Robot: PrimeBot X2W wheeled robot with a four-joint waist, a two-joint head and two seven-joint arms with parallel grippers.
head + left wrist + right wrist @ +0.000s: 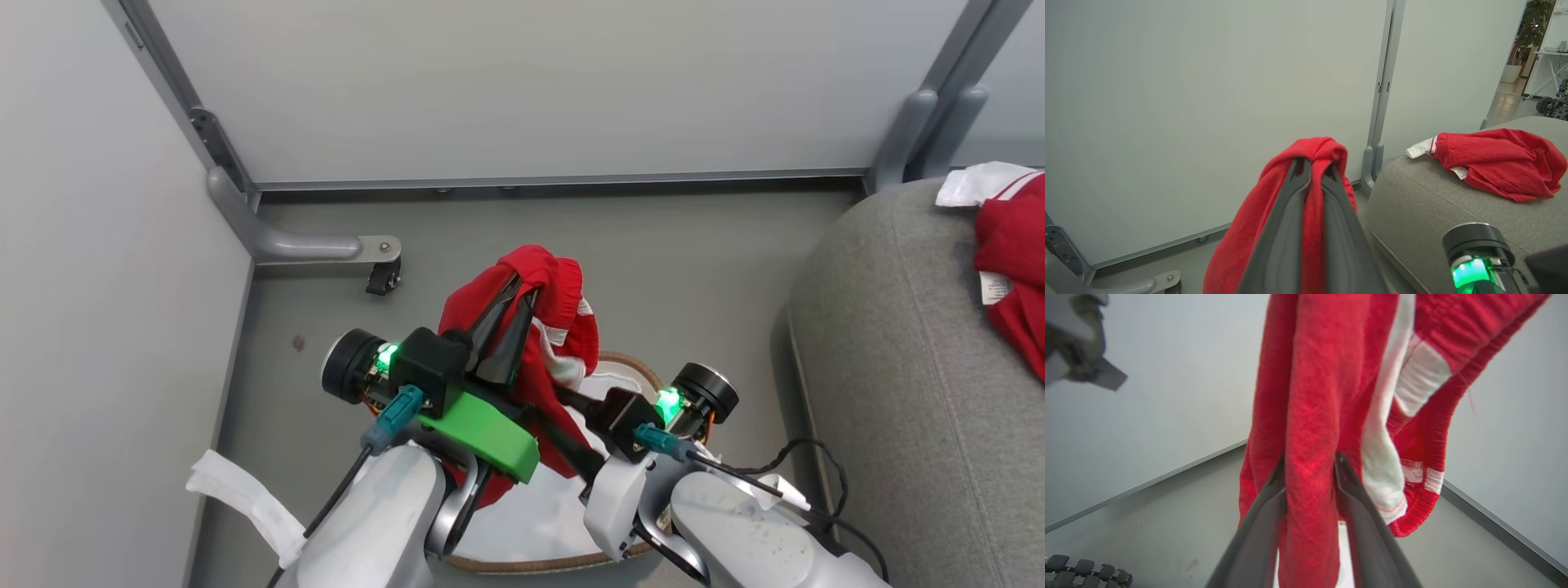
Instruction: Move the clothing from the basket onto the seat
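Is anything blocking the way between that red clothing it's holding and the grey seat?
Nothing visible. The left hand grips the clothing above the basket and the right hand is closing on it; the seat lies to the right across a strip of floor. Another red garment lies on it, leaving bare cushion.

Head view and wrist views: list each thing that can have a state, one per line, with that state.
held red garment, raised, hanging bunched between both tools
left tool, shut on held red garment
right tool, partly open, closing on held red garment
second red garment, lying crumpled on the seat
basket, upright, white liner showing
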